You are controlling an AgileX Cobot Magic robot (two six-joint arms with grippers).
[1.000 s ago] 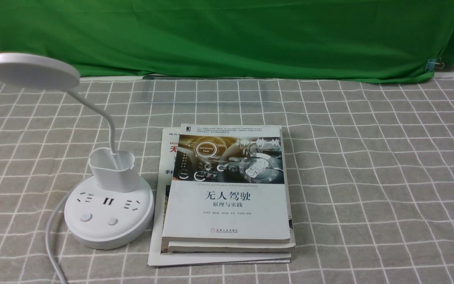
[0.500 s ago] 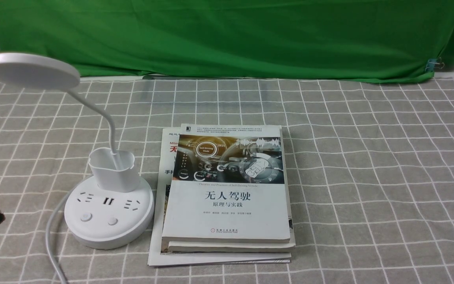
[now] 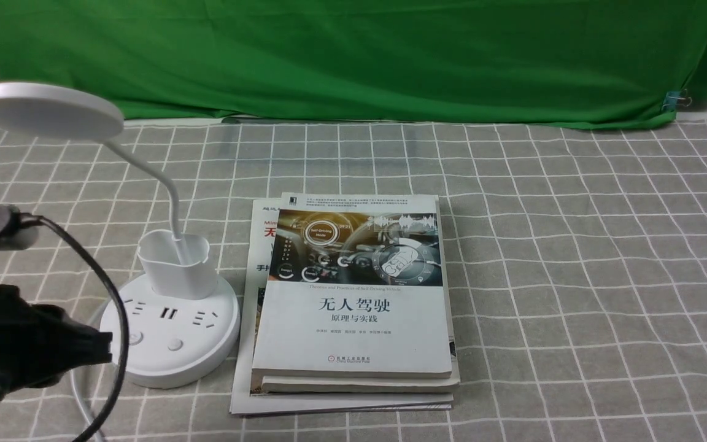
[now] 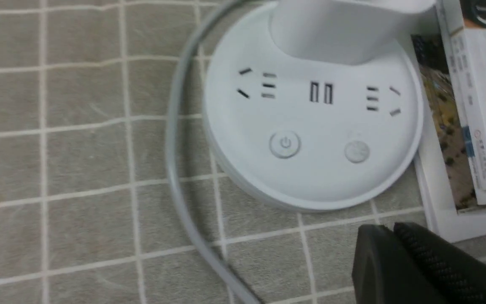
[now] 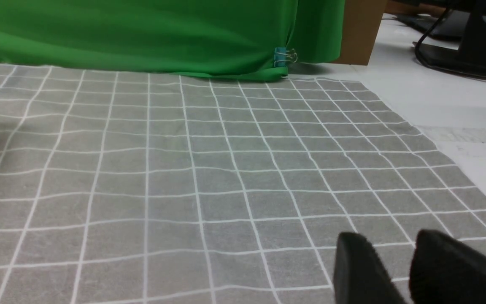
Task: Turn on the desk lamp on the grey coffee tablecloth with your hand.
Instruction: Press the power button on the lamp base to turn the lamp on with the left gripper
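Left gripper (image 3: 105, 351): jaws pressed together, empty, tip near lamp base, not touching.
Desk lamp (image 3: 169, 331): upright on grey coffee tablecloth (image 3: 574, 276), just left of stacked books (image 3: 353, 331).
Power button (image 4: 285, 145): on base front, clear of fingertips.
Right gripper (image 5: 395, 253): slightly parted, empty, low over cloth.

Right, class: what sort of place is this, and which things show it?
Probably a staged tabletop in a lab or office: a green backdrop clipped behind a checked tablecloth, a lamp beside stacked books, and what looks like a monitor stand off to one side.
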